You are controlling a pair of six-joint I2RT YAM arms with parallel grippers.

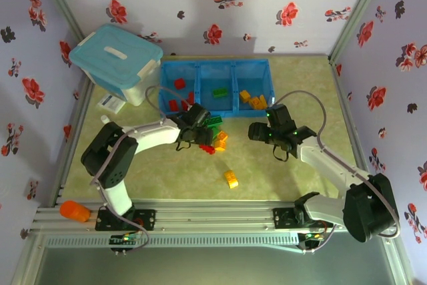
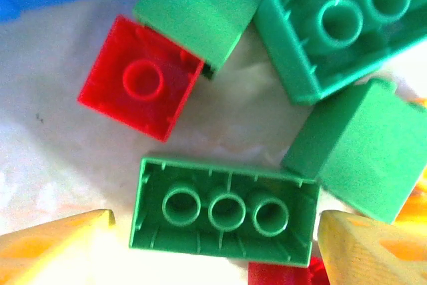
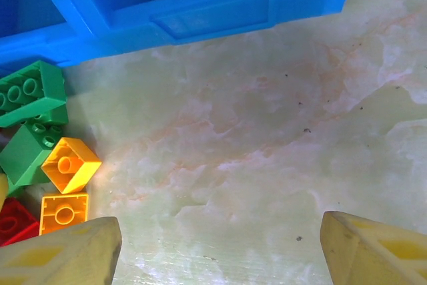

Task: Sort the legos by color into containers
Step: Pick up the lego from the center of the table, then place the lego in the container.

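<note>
Top external view gives you the counter (image 1: 287, 165), blue tray (image 1: 215, 63) at its far edge. Your left gripper (image 2: 217, 235) gapes wide over the lego pile (image 1: 215, 139) just before the tray; your right gripper (image 3: 217, 245), wide and empty, hovers beside it.

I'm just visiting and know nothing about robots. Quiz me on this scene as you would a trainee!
1. True or false: the right end effector holds a brick.
2. In the tray, which colour lies in the middle compartment? A red, B green, C yellow.
3. Fill in: the lone brick is coloured ___.
Key: 1 false; 2 B; 3 yellow.
</note>
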